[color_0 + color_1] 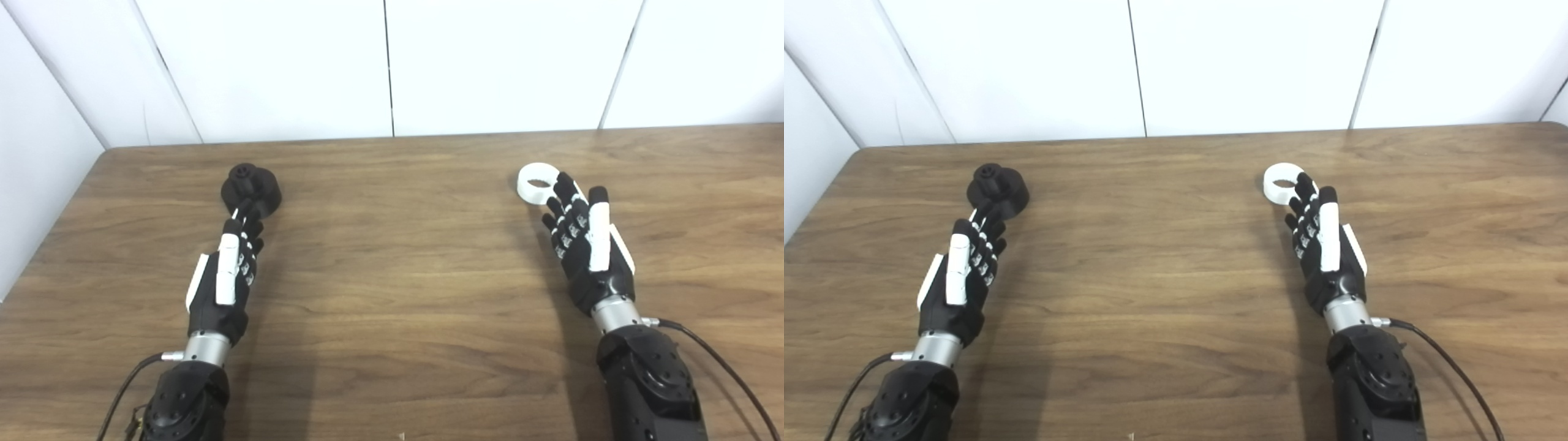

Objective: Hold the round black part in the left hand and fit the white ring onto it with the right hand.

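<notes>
Round black plastic part (250, 185) and flat white plastic ring (537, 182) on brown wooden surface (404, 257), each just beyond spread, empty fingers (568, 197) of left hand (228, 269) and right hand (585, 245).

wooden table (398, 275) | white wall panels (490, 61) behind far edge, dark seams

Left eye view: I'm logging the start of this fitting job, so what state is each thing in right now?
Round black part: resting on the table, hub up, not gripped.
White ring: lying flat on the table, not yet fitted.
Left hand: open, fingertips reaching the black part's near edge.
Right hand: open, fingertips at the ring's near edge.
</notes>
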